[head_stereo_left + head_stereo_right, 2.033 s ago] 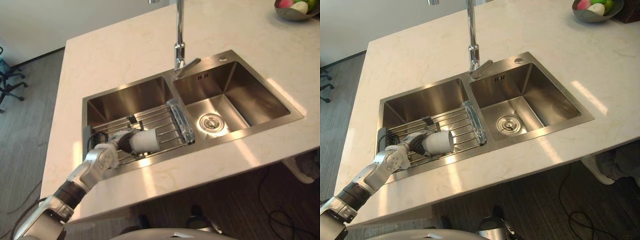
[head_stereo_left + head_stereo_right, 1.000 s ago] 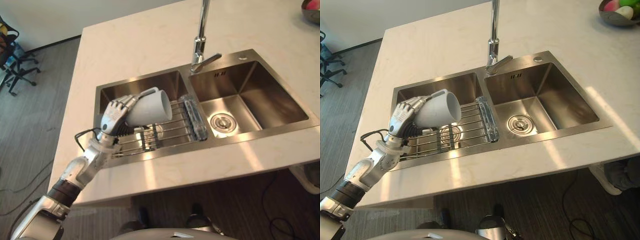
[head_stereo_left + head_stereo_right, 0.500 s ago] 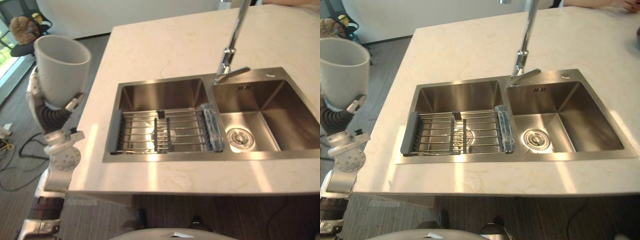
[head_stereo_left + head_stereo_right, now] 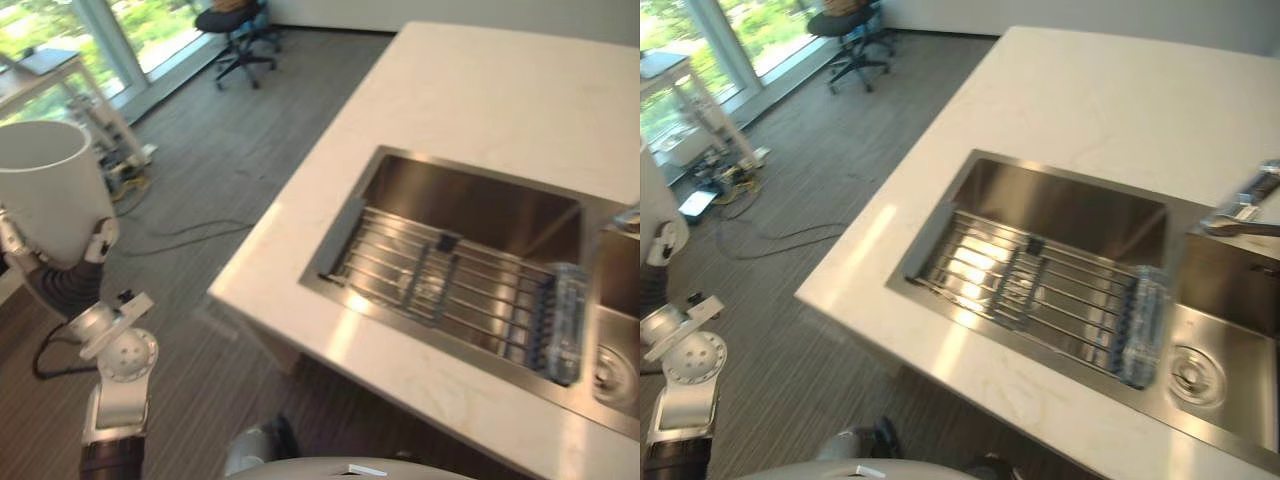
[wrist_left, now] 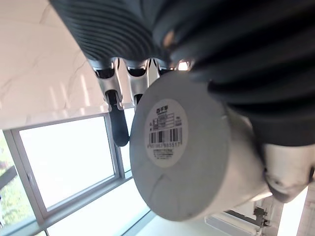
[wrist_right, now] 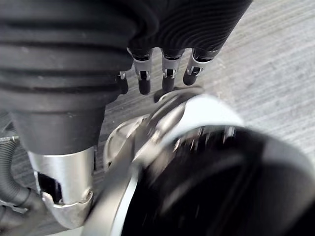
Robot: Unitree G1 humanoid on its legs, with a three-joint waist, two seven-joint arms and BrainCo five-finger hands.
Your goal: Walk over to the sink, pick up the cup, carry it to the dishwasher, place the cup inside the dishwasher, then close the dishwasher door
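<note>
A white cup (image 4: 50,185) stands upright in the air at the far left, off the counter and over the floor. My left hand (image 4: 100,240) is curled round it from behind and below. In the left wrist view the cup's labelled base (image 5: 167,132) faces the camera, with fingers (image 5: 117,118) along one side and the thumb (image 5: 285,172) pressed on the other. My right hand (image 6: 166,73) hangs low over the floor, its fingers relaxed and holding nothing.
The steel double sink (image 4: 470,205) with a wire rack (image 4: 450,285) lies in the pale stone counter (image 4: 480,90) to my right. The tap (image 4: 1240,210) is at the right edge. An office chair (image 4: 235,25) and a desk (image 4: 40,70) stand by the windows, with carpeted floor between.
The whole picture has swung to the left, so the sink now lies at the right and more floor shows. The cup stays upright in my left hand.
</note>
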